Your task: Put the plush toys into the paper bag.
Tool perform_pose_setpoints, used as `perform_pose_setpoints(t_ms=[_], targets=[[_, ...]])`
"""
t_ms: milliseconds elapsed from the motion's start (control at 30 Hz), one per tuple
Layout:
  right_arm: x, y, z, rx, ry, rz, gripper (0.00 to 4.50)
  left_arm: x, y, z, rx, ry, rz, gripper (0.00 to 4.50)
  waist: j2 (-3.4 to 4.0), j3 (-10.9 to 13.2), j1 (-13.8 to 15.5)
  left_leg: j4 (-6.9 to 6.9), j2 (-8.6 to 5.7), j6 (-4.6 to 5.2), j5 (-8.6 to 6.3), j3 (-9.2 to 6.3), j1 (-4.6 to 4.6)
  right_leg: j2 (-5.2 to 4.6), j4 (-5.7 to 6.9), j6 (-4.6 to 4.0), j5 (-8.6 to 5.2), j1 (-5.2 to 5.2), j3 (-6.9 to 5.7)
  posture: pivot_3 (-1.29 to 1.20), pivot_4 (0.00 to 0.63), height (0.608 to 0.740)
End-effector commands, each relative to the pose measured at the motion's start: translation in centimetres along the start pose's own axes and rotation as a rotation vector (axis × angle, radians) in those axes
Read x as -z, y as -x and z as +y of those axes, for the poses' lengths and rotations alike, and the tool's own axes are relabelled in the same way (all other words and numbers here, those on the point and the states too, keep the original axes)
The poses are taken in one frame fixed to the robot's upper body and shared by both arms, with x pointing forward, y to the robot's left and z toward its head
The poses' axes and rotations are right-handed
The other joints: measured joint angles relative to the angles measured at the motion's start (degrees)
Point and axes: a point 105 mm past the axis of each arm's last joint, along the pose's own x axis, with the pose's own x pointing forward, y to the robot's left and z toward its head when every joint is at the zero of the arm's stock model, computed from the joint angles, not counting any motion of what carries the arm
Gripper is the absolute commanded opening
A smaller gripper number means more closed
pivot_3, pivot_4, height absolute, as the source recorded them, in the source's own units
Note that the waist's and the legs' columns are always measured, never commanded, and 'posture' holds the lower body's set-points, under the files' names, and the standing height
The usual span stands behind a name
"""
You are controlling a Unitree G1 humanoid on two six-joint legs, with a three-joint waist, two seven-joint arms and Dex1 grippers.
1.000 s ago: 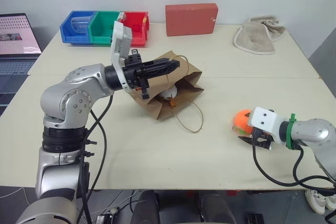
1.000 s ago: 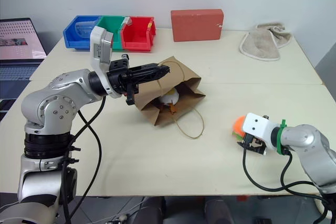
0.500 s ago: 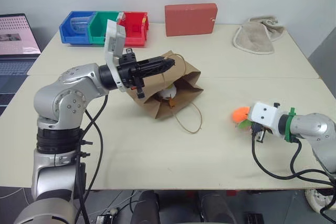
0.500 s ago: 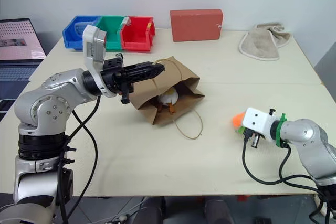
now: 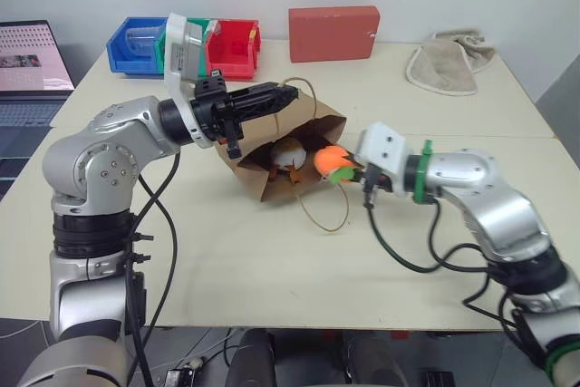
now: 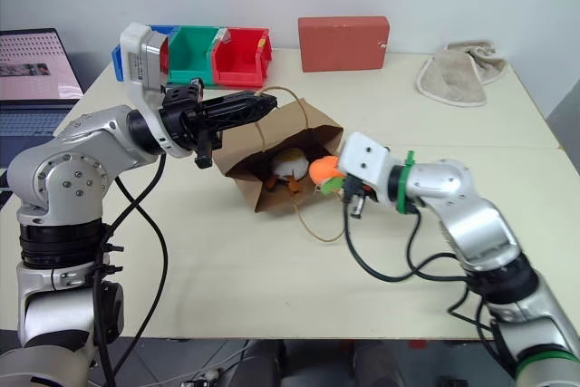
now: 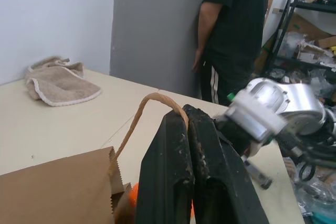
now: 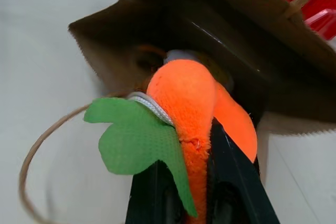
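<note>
The two eye views look from the robot's head, forward and down over the desk (image 5: 272,260), and both show the same paper bag (image 5: 299,147) from a little way off. The left wrist view looks along the left gripper (image 7: 191,129), past a twine handle (image 7: 152,103), to the far side of the desk. The right wrist view sits very close to the orange plush toy (image 8: 186,108) at the bag's mouth.

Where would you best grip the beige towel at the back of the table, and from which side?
Judging by its pose, pinch the towel from above at its raised, folded hump toward the far edge. It lies in a soft, low heap on the table, so the flat near hem offers less to pinch.
</note>
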Motion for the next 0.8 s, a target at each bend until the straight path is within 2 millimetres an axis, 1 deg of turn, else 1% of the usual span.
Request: perform_pose_setpoints(t_ms=[33, 100, 233, 300, 333, 500, 533, 600, 700, 800], targets=[[-1.0, -1.5, -1.9, 0.098, 0.086, -0.007, 0.05, -1.2, -0.2, -0.8, 0.037, -0.041, -0.022, 0.0, 0.0, 0.0, 0.0, -0.02, 0.0, 0.0, 0.0, -0.01, 0.0, 0.0, 0.02, 0.0, 0.0, -0.01, -0.01, 0.0, 0.15, 0.74], [-0.8, -2.8, -2.3, 0.127, 0.118, 0.014, 0.05, -1.2, -0.2, -0.8, 0.035, -0.039, -0.023, 0.0, 0.0, 0.0, 0.1, -0.06, 0.01, -0.01, 0.0, -0.05, -0.01, 0.0, 0.02, -0.01, 0.0, -0.02, -0.06, 0.0, 0.15, 0.74], [-0.6, -3.9, -3.1, 0.186, 0.186, 0.031, 0.05, -1.1, -0.3, -0.9, 0.038, -0.036, -0.024, 0.0, 0.0, 0.0, 0.1, -0.08, 0.0, -0.01, 0.01, -0.08, -0.04, -0.01, 0.0, -0.01, 0.0, -0.02, -0.1, 0.0, 0.15, 0.74], [-0.4, -4.2, -3.4, 0.21, 0.253, 0.045, 0.77, -1.0, -0.5, -1.0, 0.04, -0.03, -0.027, 0.0, 0.0, 0.0, 0.1, -0.08, 0.0, -0.02, 0.01, -0.08, -0.06, -0.01, 0.0, -0.01, 0.0, -0.04, -0.1, 0.0, 0.15, 0.74], [-0.4, -4.3, -3.4, 0.208, 0.278, 0.048, 0.99, -1.0, -0.5, -1.0, 0.041, -0.027, -0.029, 0.0, 0.0, 0.0, 0.1, -0.08, 0.0, -0.02, 0.01, -0.08, -0.06, -0.02, 0.0, -0.01, 0.0, -0.04, -0.1, 0.0, 0.15, 0.74], [-0.2, -4.0, -2.9, 0.173, 0.523, 0.09, 2.85, -1.1, -0.6, -0.8, 0.041, -0.024, -0.031, 0.0, 0.0, 0.0, 0.0, -0.09, 0.01, -0.02, 0.01, -0.08, -0.05, -0.01, 0.02, -0.01, 0.0, -0.06, -0.1, 0.0, 0.15, 0.74], [-0.2, -3.9, -2.7, 0.151, 0.553, 0.093, 3.27, -1.1, -0.7, -0.7, 0.038, -0.023, -0.034, 0.0, 0.0, 0.0, 0.0, -0.09, 0.01, -0.02, 0.01, -0.08, -0.05, -0.01, 0.02, -0.01, 0.0, -0.06, -0.1, 0.0, 0.15, 0.74], [-0.3, -3.7, -2.2, 0.114, 0.573, 0.086, 3.95, -1.2, -0.8, -0.6, 0.033, -0.023, -0.039, 0.0, 0.0, 0.0, 0.0, -0.08, 0.0, -0.03, 0.01, -0.08, -0.06, -0.01, 0.01, -0.01, 0.0, -0.05, -0.1, 0.0, 0.15, 0.74], [-0.8, -3.1, -2.2, 0.091, 0.573, 0.07, 3.95, -1.2, -1.1, -0.2, 0.016, -0.027, -0.049, 0.0, 0.0, 0.0, 0.0, -0.08, 0.01, -0.03, 0.02, -0.08, -0.05, -0.01, 0.02, -0.01, 0.0, -0.05, -0.1, 0.0, 0.15, 0.74], [-1.9, -2.0, -2.4, 0.07, 0.557, 0.04, 3.95, -1.1, -1.4, 0.1, 0.0, -0.03, -0.054, 0.0, 0.0, 0.0, 0.0, -0.08, 0.01, -0.04, 0.02, -0.08, -0.05, -0.01, 0.02, -0.01, 0.0, -0.05, -0.1, 0.0, 0.15, 0.74]])
